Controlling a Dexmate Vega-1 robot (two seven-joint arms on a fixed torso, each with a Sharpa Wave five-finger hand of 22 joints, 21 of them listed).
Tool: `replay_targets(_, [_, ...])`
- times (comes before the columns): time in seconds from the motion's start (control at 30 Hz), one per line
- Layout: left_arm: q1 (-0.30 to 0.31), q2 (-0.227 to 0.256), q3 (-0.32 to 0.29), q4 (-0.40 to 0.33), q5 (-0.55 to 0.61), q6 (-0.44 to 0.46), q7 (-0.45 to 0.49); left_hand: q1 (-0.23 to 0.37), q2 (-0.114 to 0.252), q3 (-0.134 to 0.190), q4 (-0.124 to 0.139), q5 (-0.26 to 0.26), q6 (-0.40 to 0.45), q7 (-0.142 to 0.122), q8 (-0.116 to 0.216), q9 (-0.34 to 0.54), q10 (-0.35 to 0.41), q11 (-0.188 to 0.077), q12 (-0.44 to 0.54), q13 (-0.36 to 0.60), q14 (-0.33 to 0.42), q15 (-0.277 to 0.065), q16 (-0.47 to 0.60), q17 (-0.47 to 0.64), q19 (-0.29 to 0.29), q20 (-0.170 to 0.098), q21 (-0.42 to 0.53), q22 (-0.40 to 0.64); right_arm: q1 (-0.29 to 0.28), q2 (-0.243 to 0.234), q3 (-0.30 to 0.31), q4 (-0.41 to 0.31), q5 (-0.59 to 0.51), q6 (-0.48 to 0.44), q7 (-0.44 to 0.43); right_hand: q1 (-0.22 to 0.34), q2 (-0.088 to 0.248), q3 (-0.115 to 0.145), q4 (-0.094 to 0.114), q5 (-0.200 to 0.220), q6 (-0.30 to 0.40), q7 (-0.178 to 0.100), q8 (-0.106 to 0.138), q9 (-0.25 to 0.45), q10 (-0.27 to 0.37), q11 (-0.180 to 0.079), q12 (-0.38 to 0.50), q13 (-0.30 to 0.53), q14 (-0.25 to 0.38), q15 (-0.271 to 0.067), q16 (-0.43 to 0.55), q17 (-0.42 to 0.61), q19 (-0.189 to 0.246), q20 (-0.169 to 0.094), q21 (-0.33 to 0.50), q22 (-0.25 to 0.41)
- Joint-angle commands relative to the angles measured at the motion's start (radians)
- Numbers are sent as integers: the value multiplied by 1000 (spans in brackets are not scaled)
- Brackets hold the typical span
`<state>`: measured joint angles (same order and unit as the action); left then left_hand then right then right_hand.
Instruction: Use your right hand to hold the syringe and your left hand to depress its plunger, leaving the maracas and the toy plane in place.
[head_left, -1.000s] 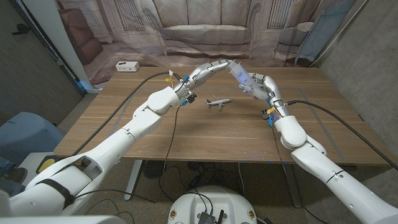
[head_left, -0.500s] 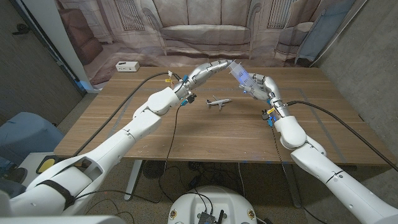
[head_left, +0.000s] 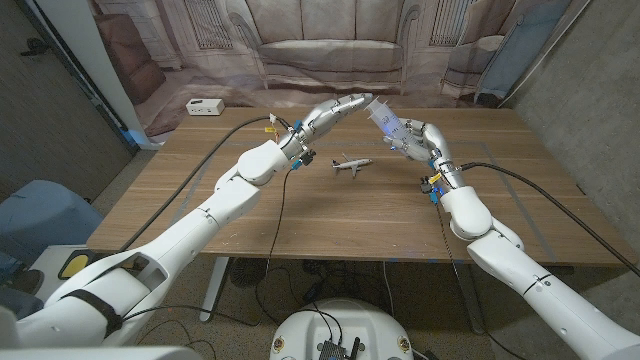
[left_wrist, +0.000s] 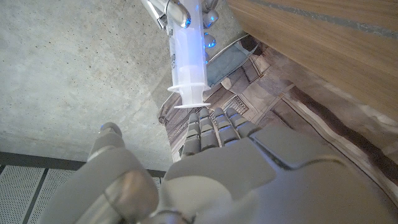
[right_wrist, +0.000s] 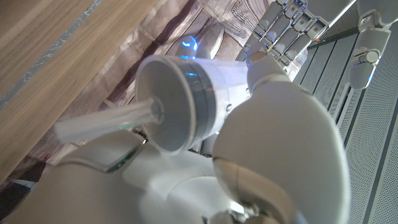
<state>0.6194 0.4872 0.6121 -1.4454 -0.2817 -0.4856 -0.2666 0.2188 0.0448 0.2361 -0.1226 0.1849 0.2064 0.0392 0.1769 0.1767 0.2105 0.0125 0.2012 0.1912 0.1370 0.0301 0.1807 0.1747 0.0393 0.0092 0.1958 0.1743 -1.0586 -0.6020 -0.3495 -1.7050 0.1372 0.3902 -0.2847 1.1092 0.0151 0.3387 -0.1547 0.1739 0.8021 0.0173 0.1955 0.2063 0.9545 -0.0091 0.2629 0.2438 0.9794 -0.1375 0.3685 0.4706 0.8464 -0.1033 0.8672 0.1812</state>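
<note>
Head view: the right robot hand (head_left: 418, 140) grips the clear plastic syringe (head_left: 386, 121) raised above the wooden counter (head_left: 350, 215), beyond the small white toy plane (head_left: 351, 165). The left robot hand (head_left: 335, 112), fingers extended and holding nothing, has barely shifted in the last second; fingertips at the plunger end.
Left wrist view: syringe flange touches the fingertips (left_wrist: 214, 124).
Right wrist view: nozzle (right_wrist: 106, 121) points out from the grip.
Meaning: pressing seems nearly finished.

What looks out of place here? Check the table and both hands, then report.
Nothing stands out. The right hand holds the syringe tilted above the table, the left hand meets its plunger end, and the toy plane sits upright on the wood. No maracas are visible.
</note>
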Motion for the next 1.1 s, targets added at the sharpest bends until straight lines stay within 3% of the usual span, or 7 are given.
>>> replay_targets(0.03, [6, -1, -6, -2, 0, -2, 14, 13, 2, -2, -1, 1, -9, -2, -5, 1, -10, -3, -6, 1, -7, -2, 0, 3, -1, 8, -2, 4, 1, -3, 0, -5, 0, -6, 0, -105, 173, 197, 189, 4, 14, -1, 6, 4, 30, 12, 4, 3, 18, -47, 1, 4, -3, -49, 8, 3])
replay_targets(1.1, [52, 44, -62, -57, 12, 35, 104, 17, 3, -2, -3, 1, -21, 4, 3, 1, -21, -4, -4, 1, -23, 3, 0, 3, -9, 8, -3, 4, -12, -9, 10, -13, -5, -13, -12, -108, 173, 198, 185, 4, 17, -3, 6, 4, 32, 11, 5, 3, 22, -47, 2, 6, -9, -49, 25, 2])
